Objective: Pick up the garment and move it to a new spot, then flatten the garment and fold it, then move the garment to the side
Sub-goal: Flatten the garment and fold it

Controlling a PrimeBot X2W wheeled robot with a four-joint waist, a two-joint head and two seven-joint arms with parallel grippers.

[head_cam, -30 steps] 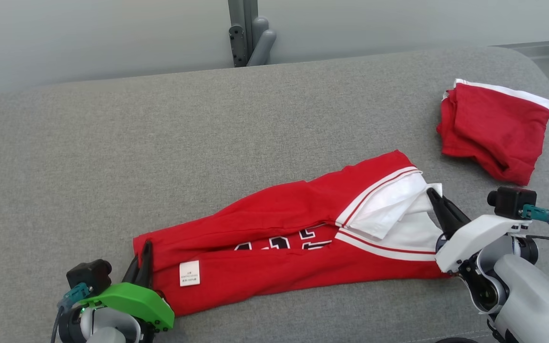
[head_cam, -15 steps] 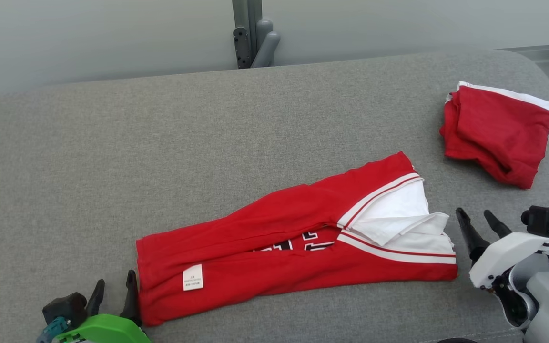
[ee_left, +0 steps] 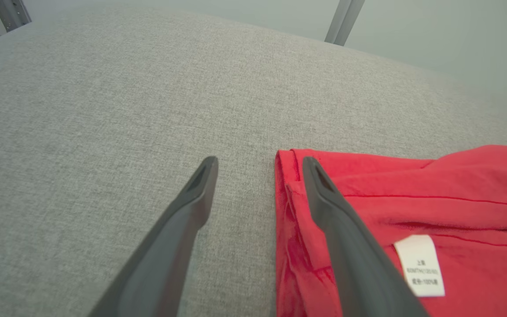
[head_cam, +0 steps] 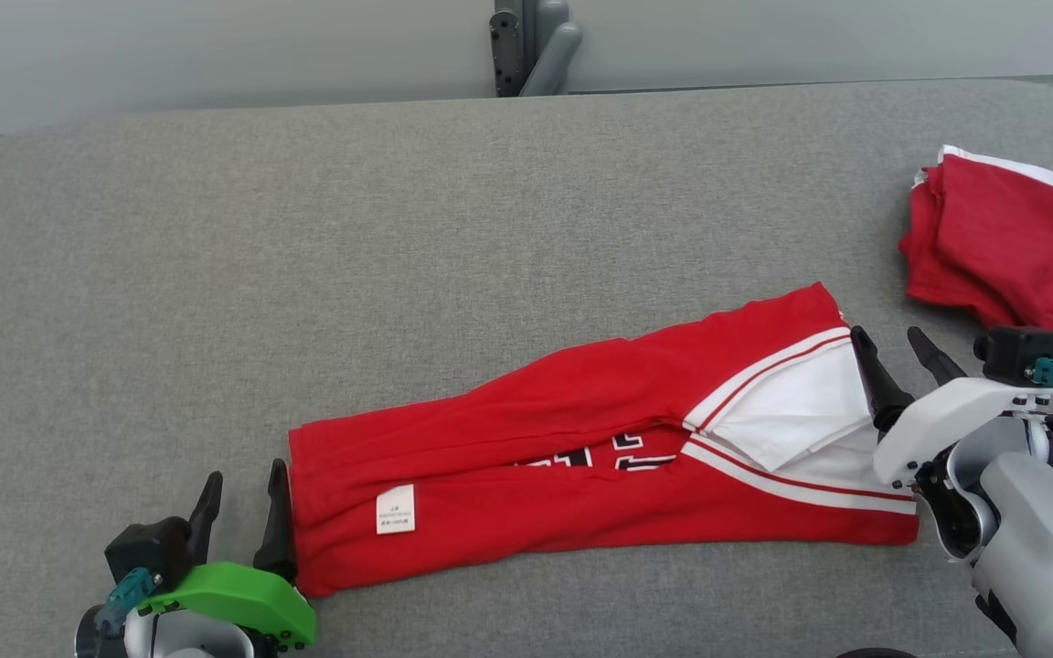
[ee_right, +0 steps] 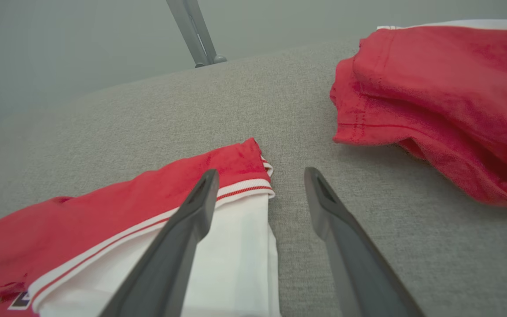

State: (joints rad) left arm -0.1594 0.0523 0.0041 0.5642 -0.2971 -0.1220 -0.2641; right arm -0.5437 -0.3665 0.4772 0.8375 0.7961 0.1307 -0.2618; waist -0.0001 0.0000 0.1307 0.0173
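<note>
Garment (head_cam: pixel 581 466), red with white trim, lay in a long fold on the grey cushion (head_cam: pixel 398 228), at its near edge. The left gripper (head_cam: pixel 246 472) stood with jaws apart at the hem, beside a white care label (head_cam: pixel 396 509) (print too small to read). Black-and-white lettering, perhaps numerals, showed mid-fold. The right gripper (head_cam: pixel 886 332) had its jaws apart at the white end. A second red cloth (head_cam: pixel 1011 247) lay beyond.

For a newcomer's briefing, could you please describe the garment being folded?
On the grey padded table, look near the front edge. The long red garment stretches there between the left gripper and right gripper. Unlike the smaller red bundle at far right, it shows a white care label.
</note>
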